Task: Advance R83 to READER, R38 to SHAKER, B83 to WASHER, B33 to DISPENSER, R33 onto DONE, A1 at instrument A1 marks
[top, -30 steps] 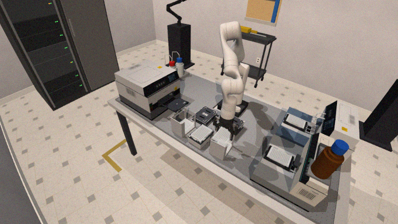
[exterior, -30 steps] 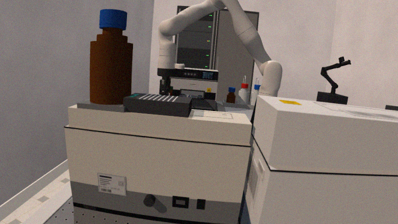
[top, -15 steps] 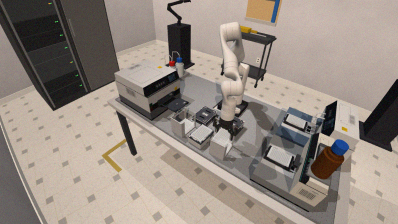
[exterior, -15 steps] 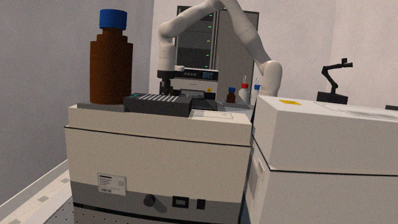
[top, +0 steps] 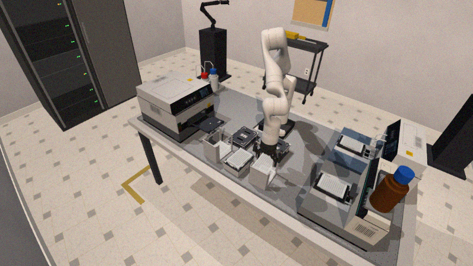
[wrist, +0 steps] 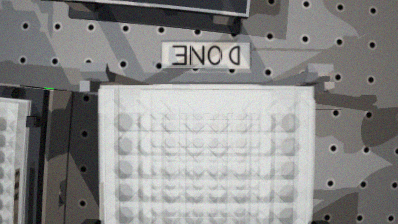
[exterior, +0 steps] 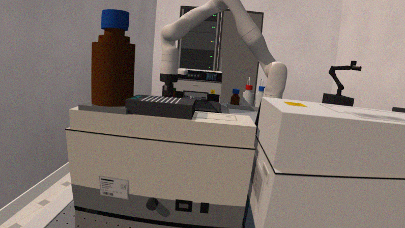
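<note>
My gripper (top: 268, 158) (exterior: 167, 91) points straight down over the DONE rack (top: 259, 178). It holds a white well plate (top: 262, 162) (wrist: 205, 155) across its short width, level, at about the height of the rack's top. I cannot read the plate's label. The DONE label (wrist: 205, 54) lies on the deck just beyond the plate. The fingertips are almost out of the wrist view. Another white plate (top: 239, 158) (wrist: 9, 160) sits on the station beside DONE. The reader's tray (top: 211, 123) looks bare. Two more plates (top: 351, 143) (top: 332, 185) sit on the instruments at the right.
The IN rack (top: 213, 148) stands left of the plate beside DONE. Two black nests (top: 245, 135) (top: 283, 146) lie behind the racks, near the arm's base. A brown bottle (top: 390, 193) (exterior: 112, 65) stands on the right-hand instrument. The table's front edge is close to DONE.
</note>
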Robot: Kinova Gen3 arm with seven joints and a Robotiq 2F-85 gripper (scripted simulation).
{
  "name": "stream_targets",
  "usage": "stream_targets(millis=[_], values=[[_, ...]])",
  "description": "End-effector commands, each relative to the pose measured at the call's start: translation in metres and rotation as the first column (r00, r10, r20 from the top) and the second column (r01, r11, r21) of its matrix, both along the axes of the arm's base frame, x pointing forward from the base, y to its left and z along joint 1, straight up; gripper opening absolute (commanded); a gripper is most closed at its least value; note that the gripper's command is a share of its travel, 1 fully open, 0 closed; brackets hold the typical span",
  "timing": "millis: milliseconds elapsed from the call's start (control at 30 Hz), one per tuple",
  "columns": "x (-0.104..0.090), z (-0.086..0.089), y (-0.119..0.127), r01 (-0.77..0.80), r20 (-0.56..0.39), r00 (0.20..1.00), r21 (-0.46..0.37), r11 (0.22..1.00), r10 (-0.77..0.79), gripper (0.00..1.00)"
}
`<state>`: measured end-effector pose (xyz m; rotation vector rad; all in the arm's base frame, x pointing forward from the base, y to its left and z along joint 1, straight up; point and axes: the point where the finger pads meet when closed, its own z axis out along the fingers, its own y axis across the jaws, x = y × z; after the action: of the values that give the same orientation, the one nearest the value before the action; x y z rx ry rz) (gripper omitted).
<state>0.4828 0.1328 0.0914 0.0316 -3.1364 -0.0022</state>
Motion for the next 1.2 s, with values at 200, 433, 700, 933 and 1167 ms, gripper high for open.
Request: stream_targets(millis=[200,433,700,933,1167], values=[[0.000,-0.008,0.000,0.005,0.002,1.000,-0.002,1.000,-0.005,0.94],[0.000,-0.011,0.000,0.005,0.002,1.000,-0.002,1.000,-0.005,0.94],[0.000,-0.016,0.000,0.005,0.002,1.000,-0.002,1.000,-0.005,0.94],[0.000,-0.019,0.000,0.005,0.001,1.000,-0.002,1.000,-0.005,0.94],[0.000,-0.024,0.000,0.005,0.002,1.000,-0.002,1.000,-0.005,0.94]])
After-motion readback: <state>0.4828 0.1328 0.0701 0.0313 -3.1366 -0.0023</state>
